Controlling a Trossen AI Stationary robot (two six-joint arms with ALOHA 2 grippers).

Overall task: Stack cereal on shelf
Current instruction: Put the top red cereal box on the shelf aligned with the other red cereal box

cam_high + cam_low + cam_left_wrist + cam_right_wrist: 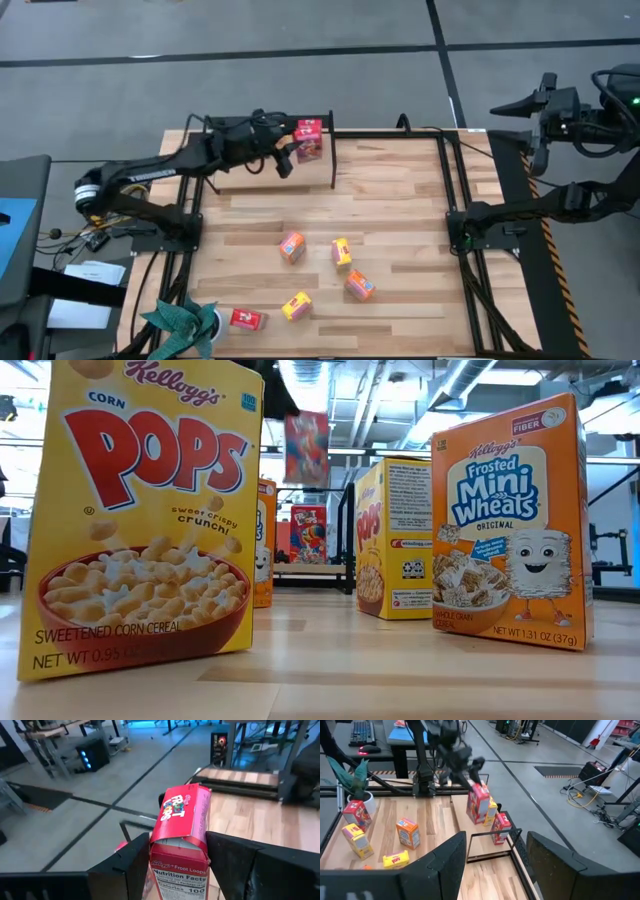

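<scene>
Cartons of thin printed card are what we handle here: light, hollow, stiff along the edges but easily dented on the broad faces, with a smooth, somewhat slippery print. We judge the broad faces the best place to grip, with moderate squeeze.

The left gripper (pixel 300 140) is clamped on a red Froot Loops box (pixel 310 139), one finger on each broad face, raised over the shelf (pixel 331 160) at the table's 12 o'clock edge. Other boxes already stand on the shelf board.

Five boxes wait on the table (pixel 400 210), toward 6 o'clock; among them, an orange box (pixel 292 246) and a yellow box (pixel 342 251).

The right gripper (pixel 496 857) waits off the 3 o'clock side, fingers apart, empty.
</scene>
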